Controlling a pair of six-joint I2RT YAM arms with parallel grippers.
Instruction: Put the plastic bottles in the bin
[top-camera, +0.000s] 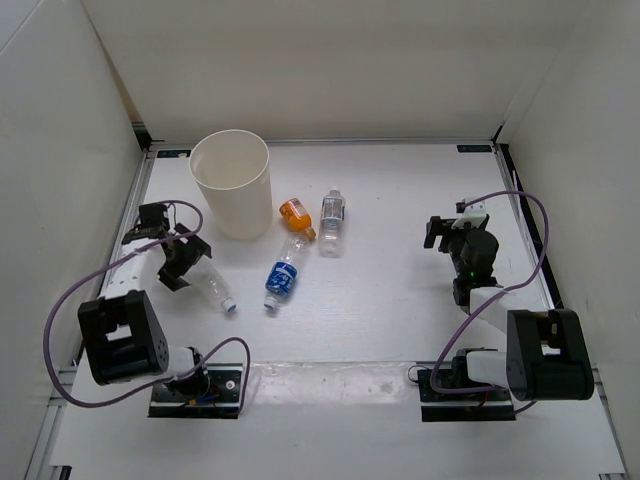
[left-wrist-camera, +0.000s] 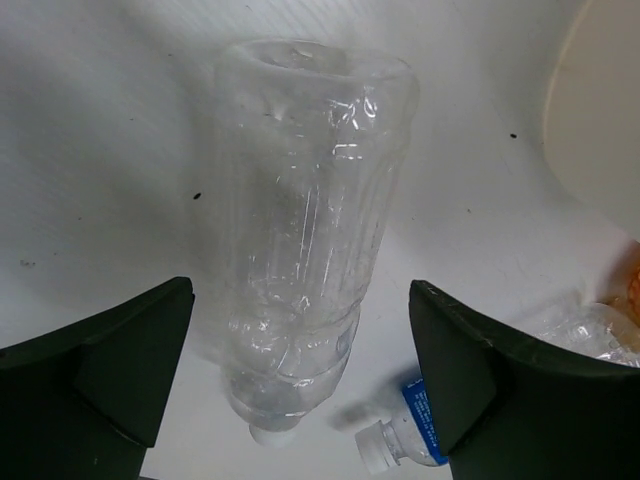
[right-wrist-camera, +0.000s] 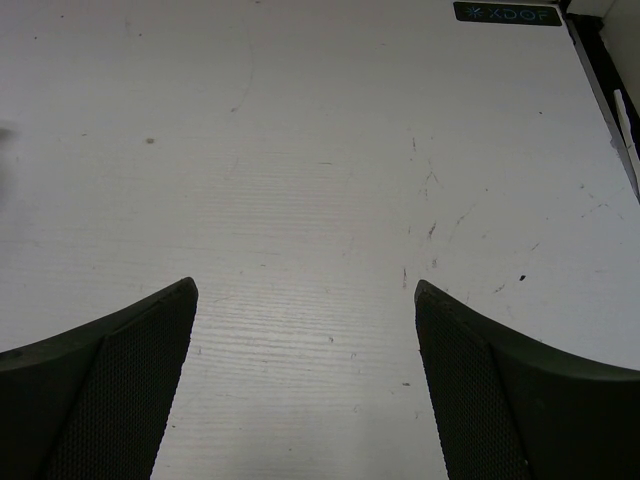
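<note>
The left arm runs forward from its base along the left side of the white tabletop. Its wrist is bent down, so the left hand hangs low over a clear unlabelled plastic bottle. The hand is spread wide, with one dark finger on either side of the bottle and a gap showing on both sides, so nothing is gripped. That bottle lies flat, its long axis slanting from far-left to near-right, white cap at the near-right end.

The right arm is folded upright over its base on the right side. The right hand is wide open above bare tabletop and holds nothing.

A clear plastic bottle with a blue label lies mid-tabletop, its axis roughly far to near and its cap toward the near edge. Beyond it lies a short orange plastic bottle. Just to the right of that is a clear plastic bottle with a pale label, cap toward the far wall. The tall cream-white cylindrical plastic bin stands upright at the far left, mouth up, with all the bottles outside it.
</note>
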